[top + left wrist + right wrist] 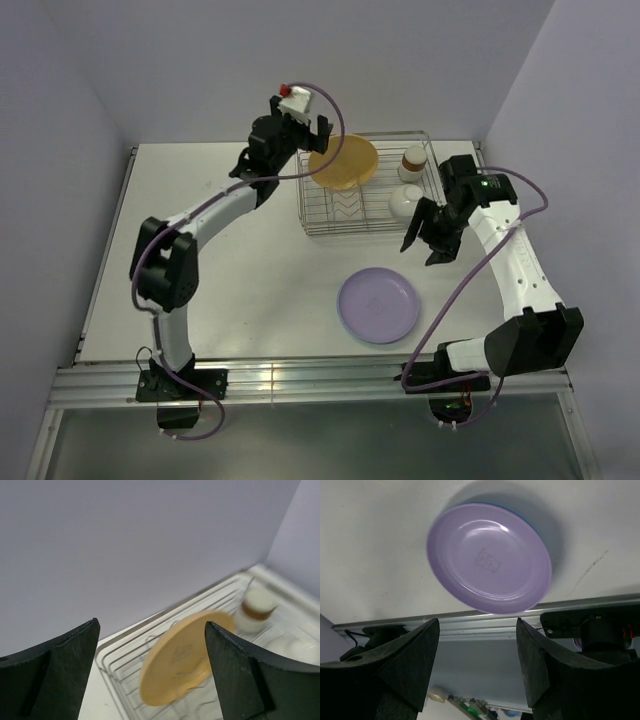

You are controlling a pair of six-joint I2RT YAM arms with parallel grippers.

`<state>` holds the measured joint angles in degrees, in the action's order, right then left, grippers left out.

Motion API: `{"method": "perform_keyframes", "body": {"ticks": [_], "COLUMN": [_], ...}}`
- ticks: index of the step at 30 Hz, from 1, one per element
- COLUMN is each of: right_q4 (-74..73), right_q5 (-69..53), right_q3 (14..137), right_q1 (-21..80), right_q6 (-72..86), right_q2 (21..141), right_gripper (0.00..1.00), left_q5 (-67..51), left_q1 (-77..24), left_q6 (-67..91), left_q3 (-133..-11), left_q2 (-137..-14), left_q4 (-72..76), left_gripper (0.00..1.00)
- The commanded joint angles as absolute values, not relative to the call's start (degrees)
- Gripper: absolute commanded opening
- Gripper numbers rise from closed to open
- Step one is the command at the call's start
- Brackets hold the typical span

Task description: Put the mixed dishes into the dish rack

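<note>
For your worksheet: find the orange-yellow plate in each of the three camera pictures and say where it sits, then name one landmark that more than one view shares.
Top external: the orange-yellow plate leans in the dish rack's far left part, upper centre.
Left wrist: lower centre, tilted in the rack, seen between the open left pincer's fingers.
Right wrist: not in it.
Shared landmark: the brown-rimmed white cup, right of the plate in both views.

The dish rack (366, 186) at the table's (230, 290) far right corner is crowded: an orange-yellow plate (344, 162) leans across its left half, with a brown-rimmed cup (413, 158) and white bowl (405, 200) along its right side. Bare tabletop spreads left, while a lavender plate (378, 304) occupies the near edge.
</note>
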<state>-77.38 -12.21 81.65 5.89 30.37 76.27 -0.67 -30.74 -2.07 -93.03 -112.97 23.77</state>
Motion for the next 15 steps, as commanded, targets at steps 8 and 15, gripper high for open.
{"method": "perform_keyframes", "body": {"ticks": [8, 15], "right_q4": [-70.23, -64.17], "right_q5": [-12.13, -5.11], "right_q3": [55.31, 42.73], "right_q1": [5.54, 5.8], "right_q6": [40.78, 44.29], "right_q2": [69.62, 64.25], "right_gripper": [0.6, 0.56], "left_q5": [-5.89, -7.47], "left_q1": [-36.56, -38.5], "left_q6": [26.46, 26.63], "left_q3": [-78.59, -70.67], "left_q2": [-88.17, -78.23], "left_q4": [10.03, 5.45], "left_gripper": [0.82, 0.82]}}
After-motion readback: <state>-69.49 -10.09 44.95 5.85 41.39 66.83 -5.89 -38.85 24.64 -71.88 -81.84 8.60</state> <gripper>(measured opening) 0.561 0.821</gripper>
